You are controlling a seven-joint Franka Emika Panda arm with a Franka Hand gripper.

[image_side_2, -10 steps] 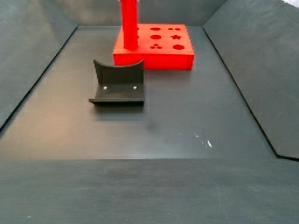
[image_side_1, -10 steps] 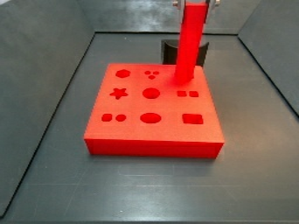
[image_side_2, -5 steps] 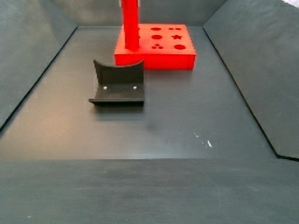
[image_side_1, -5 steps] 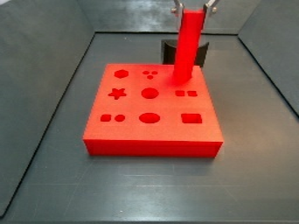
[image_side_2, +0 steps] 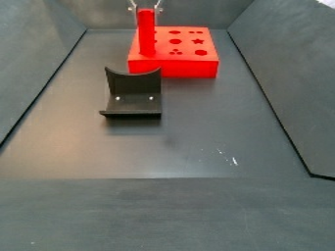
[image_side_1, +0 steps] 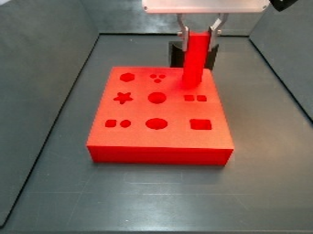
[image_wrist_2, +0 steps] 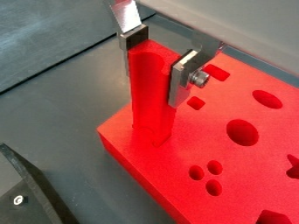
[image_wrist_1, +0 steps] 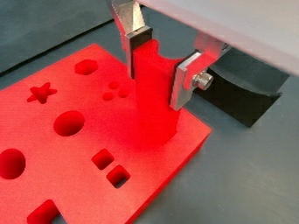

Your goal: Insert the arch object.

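Observation:
The arch object [image_side_1: 193, 62] is a bright red bar standing upright, with its lower end in the red board [image_side_1: 134, 128] at the far edge nearest the fixture. My gripper [image_side_1: 196, 32] is shut on the bar's top end. In both wrist views the silver fingers [image_wrist_1: 187, 79] [image_wrist_2: 187, 74] press on opposite sides of the bar [image_wrist_1: 152, 96] [image_wrist_2: 149, 96]. My gripper [image_wrist_1: 162, 57] [image_wrist_2: 160, 57] is directly above the board [image_wrist_1: 70, 166] [image_wrist_2: 233, 175]. In a side view the bar [image_side_2: 144, 34] shows short above the board [image_side_2: 183, 61], with my gripper [image_side_2: 145, 12] on it.
The board has several shaped holes, among them a star [image_side_1: 124, 97], rounds and a rectangle [image_side_1: 202, 122]. The dark fixture [image_side_2: 131, 93] stands on the grey floor beside the board; it also shows behind the bar [image_side_1: 210, 53]. Sloped grey walls [image_side_1: 49, 82] ring the floor.
The gripper has come down with the bar. The bar now stands much lower, with less of it showing above the board.

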